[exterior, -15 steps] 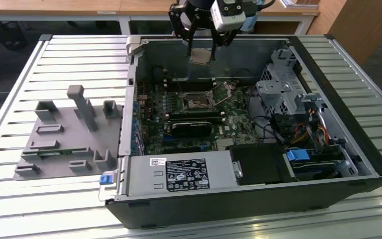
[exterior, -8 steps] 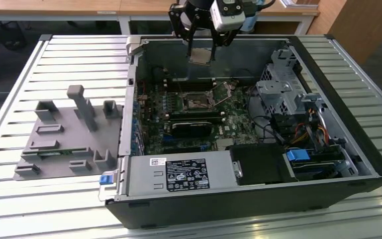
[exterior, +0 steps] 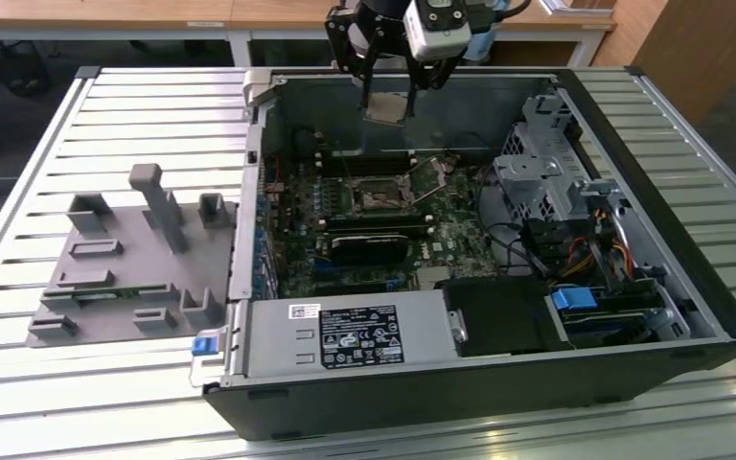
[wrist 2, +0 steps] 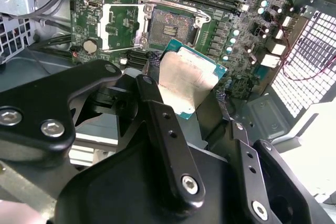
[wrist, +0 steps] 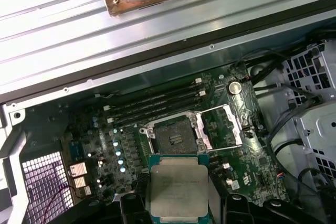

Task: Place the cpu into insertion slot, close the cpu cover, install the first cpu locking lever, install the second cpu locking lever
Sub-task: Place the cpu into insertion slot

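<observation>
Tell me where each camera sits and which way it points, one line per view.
Exterior view: off the arm, looking down into the open computer case; the gripper holds the cpu above it.
First wrist view: on the wrist, looking down past the cpu at the insertion slot.
Second wrist view: on the wrist, behind the black fingers, facing the motherboard.
Both wrist views share cpu, insertion slot, open cpu cover.

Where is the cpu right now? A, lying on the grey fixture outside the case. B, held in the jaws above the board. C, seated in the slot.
B: the cpu is gripped between the jaws, and the slot stands bare.
</observation>
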